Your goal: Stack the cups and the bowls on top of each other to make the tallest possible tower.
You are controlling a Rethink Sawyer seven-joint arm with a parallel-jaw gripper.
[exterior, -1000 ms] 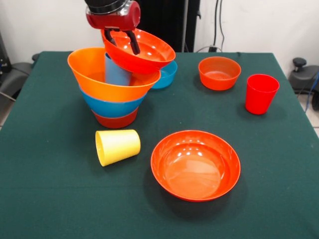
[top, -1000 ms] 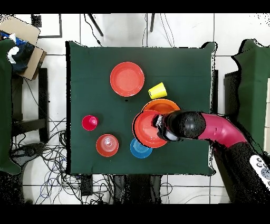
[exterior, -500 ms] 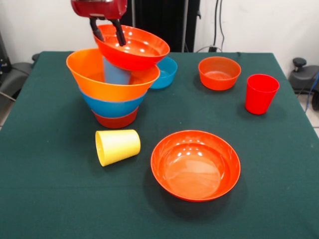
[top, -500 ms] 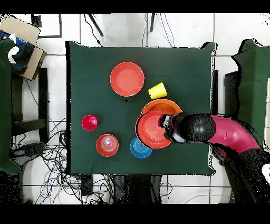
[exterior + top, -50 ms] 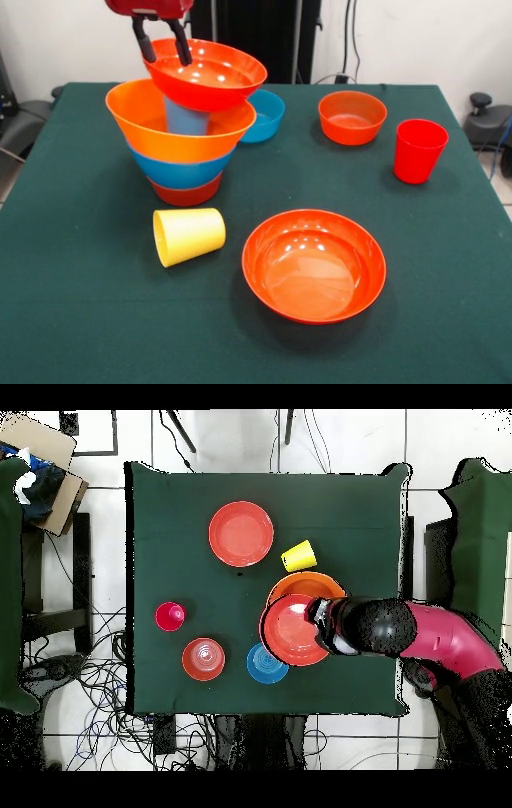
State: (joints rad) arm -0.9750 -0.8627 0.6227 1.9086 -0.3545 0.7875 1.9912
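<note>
Front view: end effector [image 5: 161, 46] clamps the rim of a tilted red-orange bowl [image 5: 208, 76], mouth up, atop the light blue cup [image 5: 186, 118] in the tower [image 5: 180, 142]; yellow cup [image 5: 189, 235] lies sideways on the surface [image 5: 96, 320].

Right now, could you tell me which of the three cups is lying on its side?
The yellow cup; the red cup and light blue cup stand upright.

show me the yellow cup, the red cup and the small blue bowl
yellow cup [image 5: 190, 235], front view, on its side wall as it lies tipped over
red cup [image 5: 418, 151], front view, on its upright outer wall
small blue bowl [image 5: 266, 666], overhead view, on its inside bottom
</note>
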